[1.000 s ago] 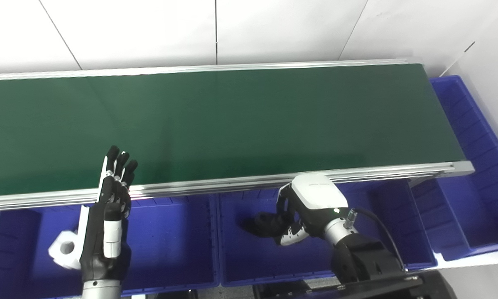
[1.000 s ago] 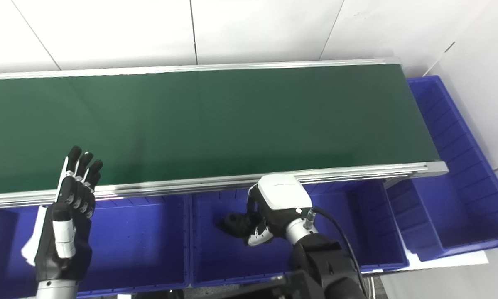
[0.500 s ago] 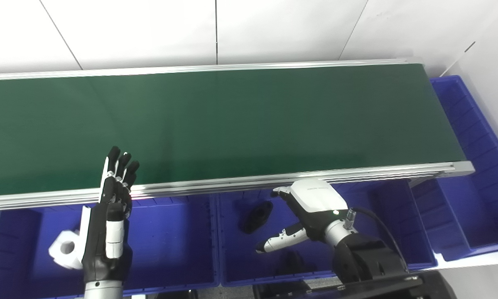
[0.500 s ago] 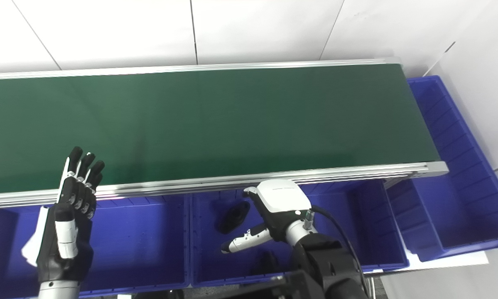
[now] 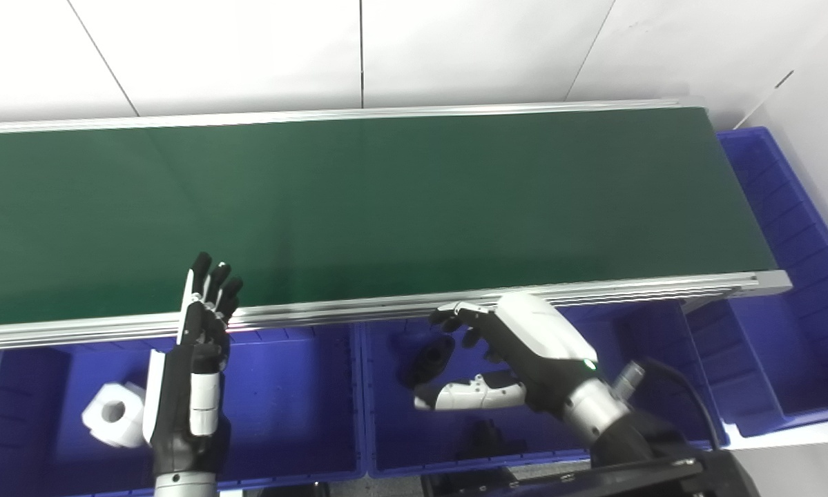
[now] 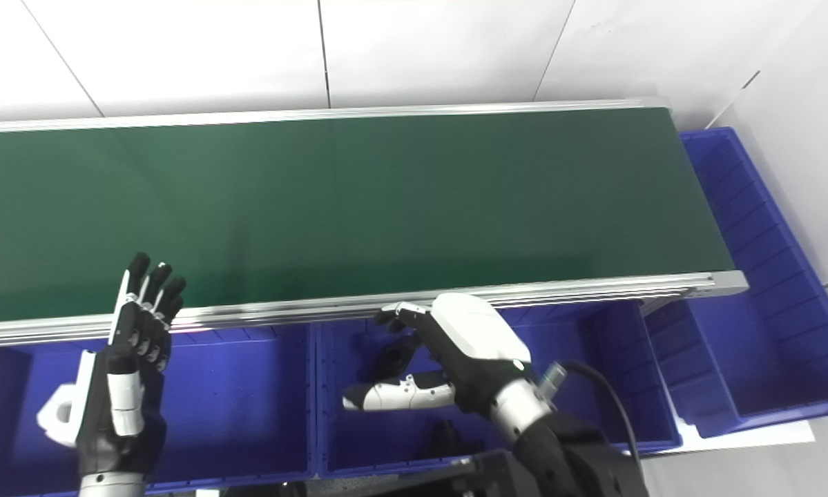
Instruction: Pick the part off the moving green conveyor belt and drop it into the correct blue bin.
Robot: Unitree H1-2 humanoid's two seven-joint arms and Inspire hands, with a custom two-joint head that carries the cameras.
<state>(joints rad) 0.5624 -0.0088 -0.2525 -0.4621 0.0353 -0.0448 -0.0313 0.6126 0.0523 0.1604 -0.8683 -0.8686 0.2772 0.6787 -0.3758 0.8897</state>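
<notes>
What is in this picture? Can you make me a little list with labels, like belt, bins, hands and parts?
belt: green conveyor belt, no part on it
bins: blue bins in a row below the belt; left bin, middle bin, right bin at the belt's end
black part: lying in the middle bin
white part: lying in the left bin
right hand: open over the middle bin, holding nothing
left hand: open, fingers pointing up, holding nothing
</notes>
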